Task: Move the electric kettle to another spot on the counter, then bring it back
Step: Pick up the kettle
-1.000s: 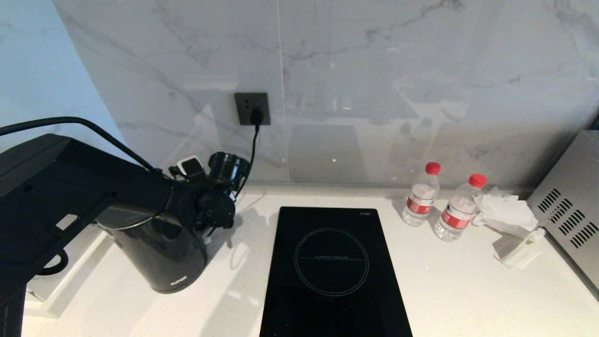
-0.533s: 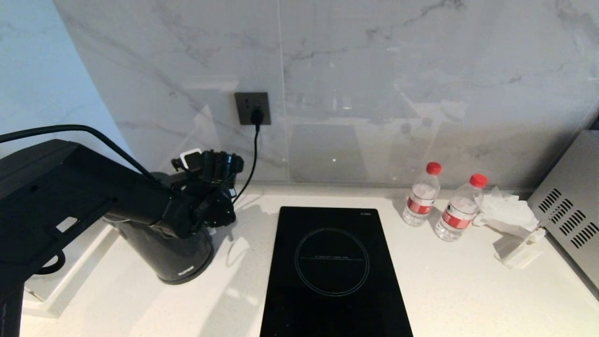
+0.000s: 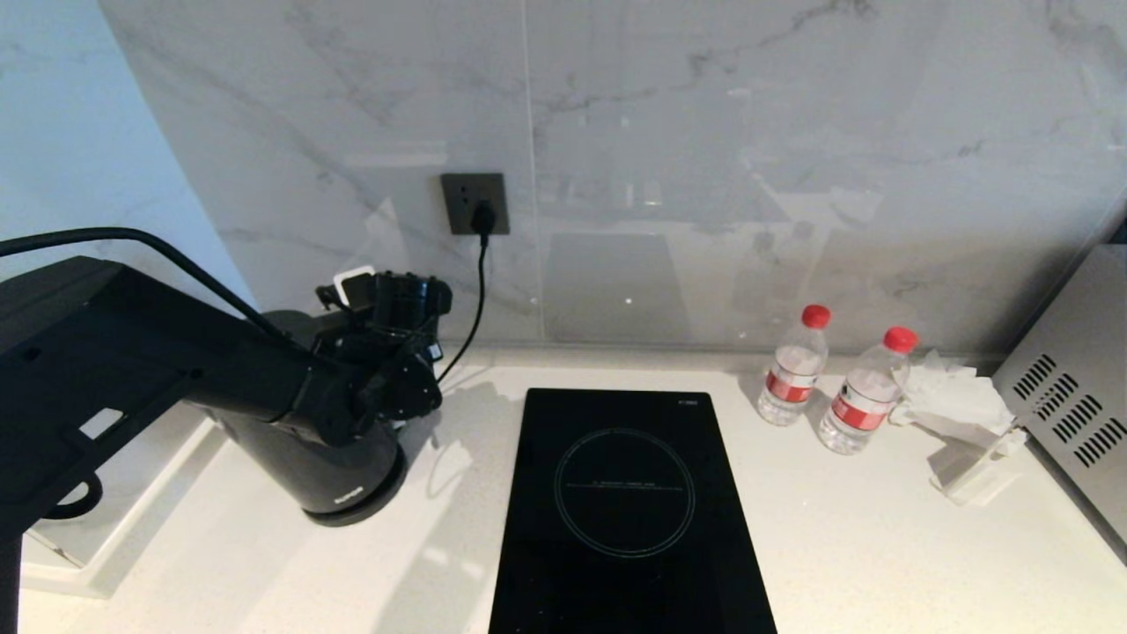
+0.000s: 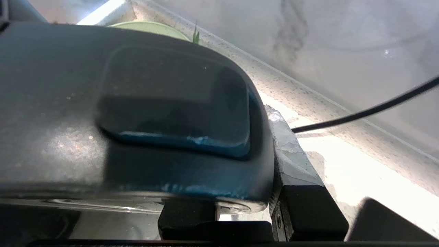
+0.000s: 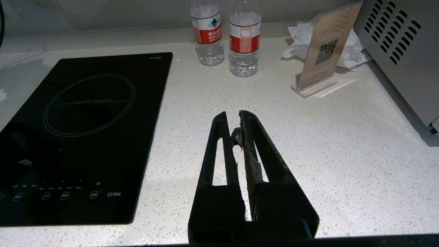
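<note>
The glossy black electric kettle is at the left of the white speckled counter, leaning slightly, beside the hob. My left arm reaches over it, and my left gripper is shut on the thick handle, which fills the left wrist view. One grey pad presses the handle's side; the other finger is hidden. Whether the kettle's bottom rests on the counter I cannot tell. My right gripper hangs shut and empty over the counter, right of the hob.
A black glass hob lies mid-counter. A cord drops from the wall socket behind my left wrist. Two water bottles, crumpled tissue, a sign stand and a silver appliance are at the right.
The left arm has carried the kettle back and to the right, its bottom now nearer the wall, and the wrist has rolled. The right arm has not moved.
</note>
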{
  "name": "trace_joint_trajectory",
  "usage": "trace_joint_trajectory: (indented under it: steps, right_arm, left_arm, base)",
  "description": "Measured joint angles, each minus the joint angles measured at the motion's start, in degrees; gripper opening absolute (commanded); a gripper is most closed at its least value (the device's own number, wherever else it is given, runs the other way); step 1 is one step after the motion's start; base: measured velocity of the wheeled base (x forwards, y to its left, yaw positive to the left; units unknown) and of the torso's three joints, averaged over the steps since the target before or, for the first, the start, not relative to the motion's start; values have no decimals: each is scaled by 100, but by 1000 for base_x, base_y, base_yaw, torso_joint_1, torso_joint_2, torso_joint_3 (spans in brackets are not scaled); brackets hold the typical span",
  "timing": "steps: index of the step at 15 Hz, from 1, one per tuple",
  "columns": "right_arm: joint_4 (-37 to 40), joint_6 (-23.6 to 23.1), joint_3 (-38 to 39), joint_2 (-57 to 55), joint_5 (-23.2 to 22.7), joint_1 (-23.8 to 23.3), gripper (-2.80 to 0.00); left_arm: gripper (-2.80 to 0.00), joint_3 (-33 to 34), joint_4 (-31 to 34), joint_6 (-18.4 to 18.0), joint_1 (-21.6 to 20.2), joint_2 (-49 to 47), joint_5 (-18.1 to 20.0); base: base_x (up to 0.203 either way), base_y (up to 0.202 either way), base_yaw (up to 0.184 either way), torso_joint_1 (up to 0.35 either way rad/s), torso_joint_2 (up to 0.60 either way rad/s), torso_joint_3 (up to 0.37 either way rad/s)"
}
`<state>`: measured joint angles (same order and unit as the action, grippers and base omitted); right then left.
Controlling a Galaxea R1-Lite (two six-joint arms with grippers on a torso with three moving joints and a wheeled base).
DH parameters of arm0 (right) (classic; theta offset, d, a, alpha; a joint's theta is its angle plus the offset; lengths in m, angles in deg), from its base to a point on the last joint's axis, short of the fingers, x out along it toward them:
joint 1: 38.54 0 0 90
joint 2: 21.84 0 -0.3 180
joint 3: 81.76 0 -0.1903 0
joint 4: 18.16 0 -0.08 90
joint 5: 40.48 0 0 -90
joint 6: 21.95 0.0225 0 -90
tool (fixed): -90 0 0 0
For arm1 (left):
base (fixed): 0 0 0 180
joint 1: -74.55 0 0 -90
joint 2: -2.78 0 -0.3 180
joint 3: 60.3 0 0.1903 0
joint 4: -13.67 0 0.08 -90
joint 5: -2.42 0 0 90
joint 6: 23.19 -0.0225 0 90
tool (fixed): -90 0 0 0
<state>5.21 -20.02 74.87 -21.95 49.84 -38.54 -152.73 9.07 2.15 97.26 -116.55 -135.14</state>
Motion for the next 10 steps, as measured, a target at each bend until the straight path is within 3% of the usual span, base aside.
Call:
trace_joint_trajectory:
  steps: [6,10]
  right_arm:
    - [0,-2,-2,0,0,0,-280]
    - [0,0,-2,0,0,0,-280]
  left_arm:
    - [-280,310,-12,-529,187,471,60]
    - [-280,863,-20,-544,314,900,688]
  base:
    - [0,0,0,0,0,0]
    - [0,0,0,0,0,0]
